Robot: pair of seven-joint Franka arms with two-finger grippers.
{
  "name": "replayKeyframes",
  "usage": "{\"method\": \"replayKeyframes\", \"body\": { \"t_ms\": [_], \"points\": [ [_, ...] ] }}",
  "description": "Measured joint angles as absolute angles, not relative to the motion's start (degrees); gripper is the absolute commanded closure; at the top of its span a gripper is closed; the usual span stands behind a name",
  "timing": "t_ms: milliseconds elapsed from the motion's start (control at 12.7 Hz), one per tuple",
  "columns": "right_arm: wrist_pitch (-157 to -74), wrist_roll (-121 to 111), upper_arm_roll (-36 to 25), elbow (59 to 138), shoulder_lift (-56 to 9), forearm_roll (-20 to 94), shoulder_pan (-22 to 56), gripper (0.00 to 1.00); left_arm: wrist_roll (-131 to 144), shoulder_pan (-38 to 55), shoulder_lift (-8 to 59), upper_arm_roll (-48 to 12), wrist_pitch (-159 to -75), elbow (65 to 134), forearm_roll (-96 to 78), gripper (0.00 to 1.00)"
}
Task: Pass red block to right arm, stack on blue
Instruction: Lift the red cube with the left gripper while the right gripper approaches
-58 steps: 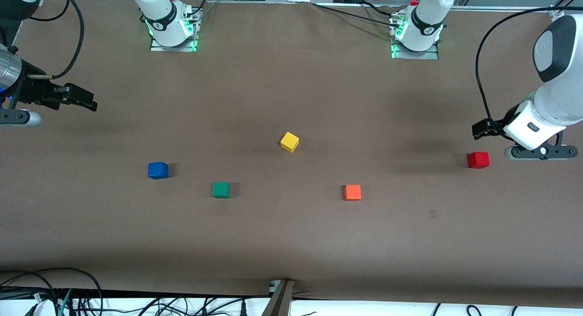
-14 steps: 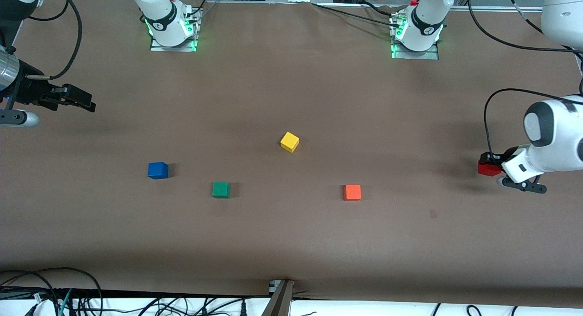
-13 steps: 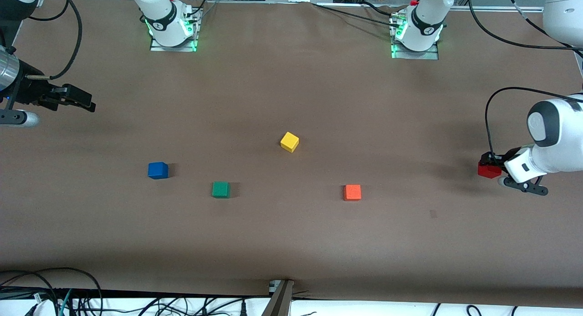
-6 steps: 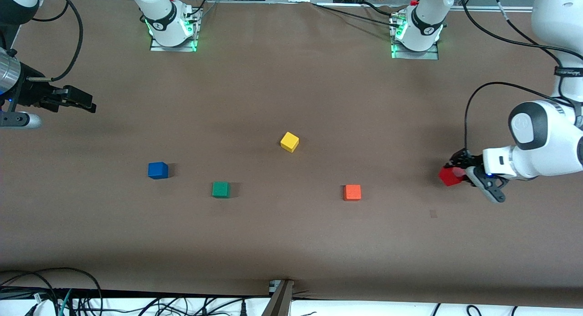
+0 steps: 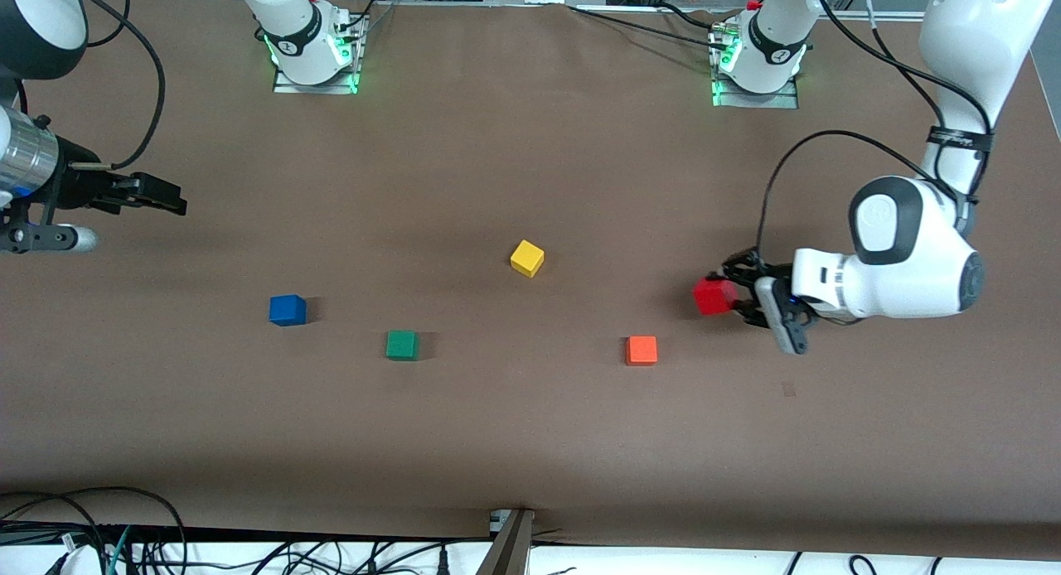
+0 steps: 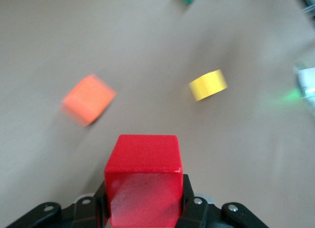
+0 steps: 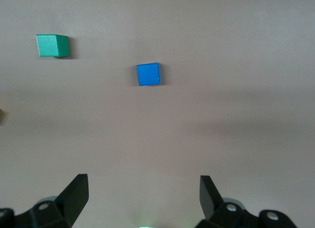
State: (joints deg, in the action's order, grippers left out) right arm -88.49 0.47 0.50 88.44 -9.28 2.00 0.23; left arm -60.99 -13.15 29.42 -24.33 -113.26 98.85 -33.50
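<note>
Red block (image 5: 714, 296) clamped between the fingers of the left gripper (image 5: 731, 294), carried sideways in the air over bare brown table (image 5: 530, 442) toward the table's middle, above ground a little short of the orange cube (image 5: 641, 350). Seen from the left wrist as a red cube (image 6: 143, 185) squeezed at its lower sides by black fingers (image 6: 191, 211), with most of the block sticking out past the fingertips.

Yellow cube (image 5: 527, 258) near the table's middle; green cube (image 5: 402, 345) and blue cube (image 5: 288, 310) toward the right arm's end, blue cube untouched and with nothing on it.

Right gripper (image 5: 157, 199) waiting in the air over the table's edge at the right arm's end, its fingers (image 7: 75, 194) spread wide apart and empty.

Handover not yet begun, grippers well apart. Likely trouble: a shallow hold letting the block pivot or slip when the second gripper closes; too little free face left for the right fingers, so fingers clashing; release before the right grip is firm, dropping the block among the other cubes; later, an off-centre placement tipping it off the blue cube.
</note>
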Motion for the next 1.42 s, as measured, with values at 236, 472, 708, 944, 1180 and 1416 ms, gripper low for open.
{"method": "replayKeyframes", "body": {
  "t_ms": [236,472,708,944,1180,1416],
  "points": [
    [-88.14,-1.02,0.52,88.52,-11.75,2.64,0.23,0.0,-74.06,-12.71,32.69,-27.34,-113.08,98.81,-48.55,0.73],
    [-85.31,-1.56,-0.01,88.59,-12.7,16.71,-1.23,0.0,-88.28,-9.68,36.21,-28.74,-113.0,97.3,-60.66,0.74],
    [-83.01,-2.72,-0.28,88.84,-14.62,30.32,-3.14,0.0,-92.21,-4.2,37.82,-28.85,-113.32,95.06,-70.34,0.75],
    [-83.76,-2.74,-0.2,91.32,-17.58,45.36,-3.07,0.0,-92.79,-1.19,38.0,-28.93,-114.0,91.2,-74.56,0.75],
    [-89.28,-2.92,-0.14,98.97,-18.88,59.91,-3.04,0.0,-92.79,3.06,38.05,-29.13,-120.02,88.38,-76.8,0.76],
    [-94.5,-3.06,1.69,104.9,-18.98,70.21,-2.82,0.0,-93.21,6.14,38.09,-29.15,-123.25,87.78,-77.34,0.76]
  ]
}}
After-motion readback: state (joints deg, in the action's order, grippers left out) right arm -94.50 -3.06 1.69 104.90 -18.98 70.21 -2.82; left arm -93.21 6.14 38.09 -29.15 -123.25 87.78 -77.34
